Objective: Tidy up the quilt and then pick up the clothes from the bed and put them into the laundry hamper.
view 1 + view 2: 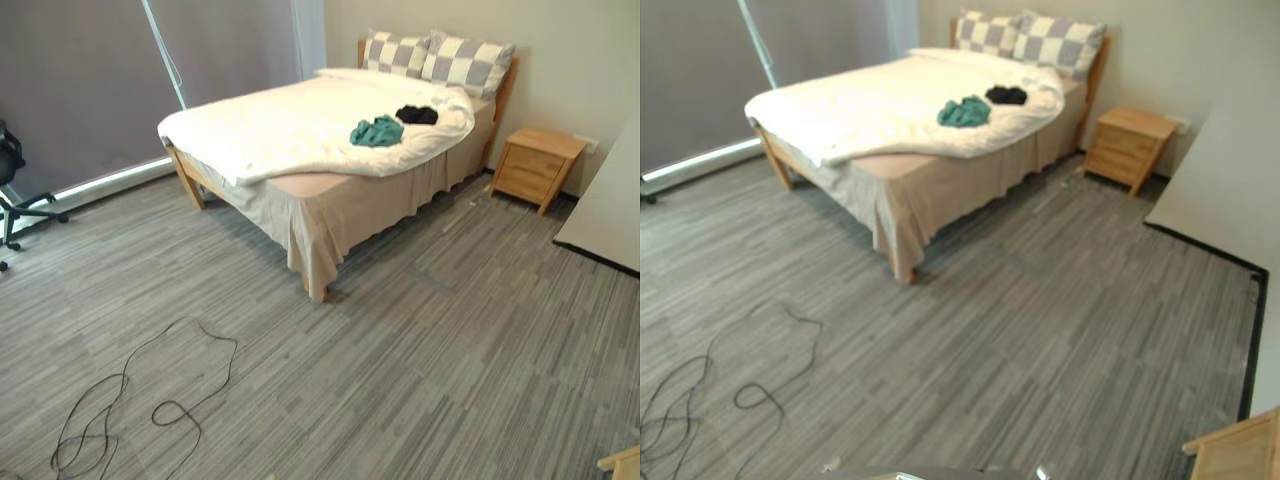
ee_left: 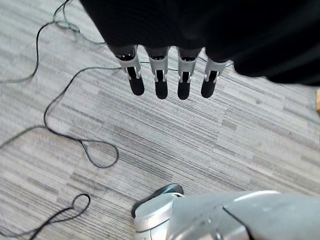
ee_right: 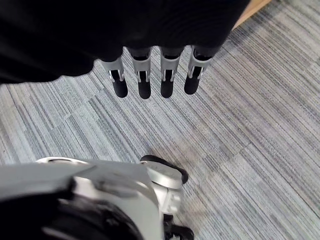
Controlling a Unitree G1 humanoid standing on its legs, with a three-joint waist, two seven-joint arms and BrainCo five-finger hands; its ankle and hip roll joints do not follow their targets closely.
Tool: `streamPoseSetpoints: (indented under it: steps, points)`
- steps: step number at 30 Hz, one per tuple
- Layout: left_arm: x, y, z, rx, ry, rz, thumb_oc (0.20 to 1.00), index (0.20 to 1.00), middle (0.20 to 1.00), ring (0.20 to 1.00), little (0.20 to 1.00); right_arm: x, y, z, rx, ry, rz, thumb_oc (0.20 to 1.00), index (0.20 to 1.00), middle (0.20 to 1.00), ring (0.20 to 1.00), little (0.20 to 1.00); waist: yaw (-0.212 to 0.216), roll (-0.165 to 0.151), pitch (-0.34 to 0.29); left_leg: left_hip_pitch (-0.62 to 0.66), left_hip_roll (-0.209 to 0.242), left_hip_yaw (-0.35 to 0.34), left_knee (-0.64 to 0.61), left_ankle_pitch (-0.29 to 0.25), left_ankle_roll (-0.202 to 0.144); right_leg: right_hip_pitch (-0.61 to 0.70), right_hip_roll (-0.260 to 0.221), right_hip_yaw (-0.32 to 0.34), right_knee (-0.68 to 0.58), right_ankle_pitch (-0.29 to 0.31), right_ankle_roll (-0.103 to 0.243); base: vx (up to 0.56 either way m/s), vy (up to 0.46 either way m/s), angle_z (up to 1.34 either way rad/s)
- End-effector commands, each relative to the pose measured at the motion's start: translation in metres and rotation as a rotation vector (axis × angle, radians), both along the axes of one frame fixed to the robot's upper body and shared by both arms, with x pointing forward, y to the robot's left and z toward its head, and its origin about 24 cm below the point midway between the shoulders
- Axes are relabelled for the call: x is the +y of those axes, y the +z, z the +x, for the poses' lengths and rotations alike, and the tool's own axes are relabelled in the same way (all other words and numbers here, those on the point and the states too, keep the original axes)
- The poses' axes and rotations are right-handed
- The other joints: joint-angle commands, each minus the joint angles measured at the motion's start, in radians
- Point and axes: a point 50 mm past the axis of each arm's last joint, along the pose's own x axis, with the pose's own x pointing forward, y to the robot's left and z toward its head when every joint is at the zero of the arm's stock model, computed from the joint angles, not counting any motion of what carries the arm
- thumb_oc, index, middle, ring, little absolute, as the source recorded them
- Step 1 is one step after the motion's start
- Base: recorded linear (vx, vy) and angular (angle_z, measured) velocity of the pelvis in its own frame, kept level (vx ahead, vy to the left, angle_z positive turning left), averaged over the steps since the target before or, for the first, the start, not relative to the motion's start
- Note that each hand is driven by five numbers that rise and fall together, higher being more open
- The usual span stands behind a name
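Left hand (image 2: 170, 80): fingers straight and relaxed, hanging above the grey striped carpet floor (image 1: 420, 360), holding and touching nothing. Right hand (image 3: 155, 77): likewise extended and empty over the same floor.

Bed (image 1: 330, 210): one, with a light wooden frame and a beige sheet hanging as a skirt, standing at 12 o'clock in the head views, well apart from both hands. Quilt (image 1: 290, 125): one, white, soft and puffy, spread unevenly across the mattress; its near edge is rumpled and drawn back, leaving the foot corner of the mattress bare. Clothes, two pieces, both crumpled on the quilt toward the pillow end: a teal garment (image 1: 377, 131) and, just beside it at its 1 o'clock, a black garment (image 1: 417, 115). Pillows (image 1: 440, 60): two, in a grey-and-white check, leaning against the headboard.

Nightstand (image 1: 537, 166): one, boxy, light wood, with drawers, on the floor at 3 o'clock from the bed's head. Office chair (image 1: 15, 200): one, black, partly visible at 9 o'clock in the left eye view. Roller blind (image 1: 120, 80): grey, smooth, covering the window behind the bed.
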Motion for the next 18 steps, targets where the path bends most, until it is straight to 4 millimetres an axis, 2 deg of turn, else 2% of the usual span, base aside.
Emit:
streamPoseSetpoints:
  steps: [1,10,16,18]
  points:
    - [0.005,0.008,0.053,-0.134,-0.091,0.045,1.0,1.0,1.0,1.0,1.0,0.002,0.008,0.056,-0.144,0.029,-0.021,1.0,1.0,1.0,1.0,1.0,-0.012,-0.005,0.126,0.101,0.004,0.075,-0.171,0.054,-0.035,0.202,-0.042,-0.02,-0.236,0.018,0.111,0.01,0.003,0.07]
    - [0.005,0.01,0.06,-0.143,-0.181,0.068,1.0,1.0,1.0,1.0,1.0,0.006,0.011,0.066,-0.177,0.089,-0.022,1.0,1.0,1.0,1.0,1.0,-0.016,-0.002,0.136,0.093,0.003,0.075,-0.171,0.05,-0.032,0.184,-0.044,-0.003,-0.242,0.032,0.117,0.0,0.006,-0.03]
    - [0.007,0.011,0.065,-0.162,-0.144,0.073,1.0,1.0,1.0,1.0,1.0,0.007,0.013,0.074,-0.203,0.124,-0.028,1.0,1.0,1.0,1.0,1.0,-0.013,-0.002,0.15,0.074,-0.004,0.075,-0.171,0.044,-0.023,0.158,-0.046,0.019,-0.234,0.038,0.121,0.02,0.029,-0.14]
    - [0.005,0.012,0.067,-0.175,-0.125,0.064,1.0,1.0,1.0,1.0,1.0,-0.003,0.015,0.076,-0.19,0.123,-0.058,1.0,1.0,1.0,1.0,1.0,-0.008,0.0,0.163,0.066,-0.007,0.077,-0.171,0.044,-0.017,0.139,-0.048,0.019,-0.213,0.032,0.123,-0.03,0.047,-0.07]
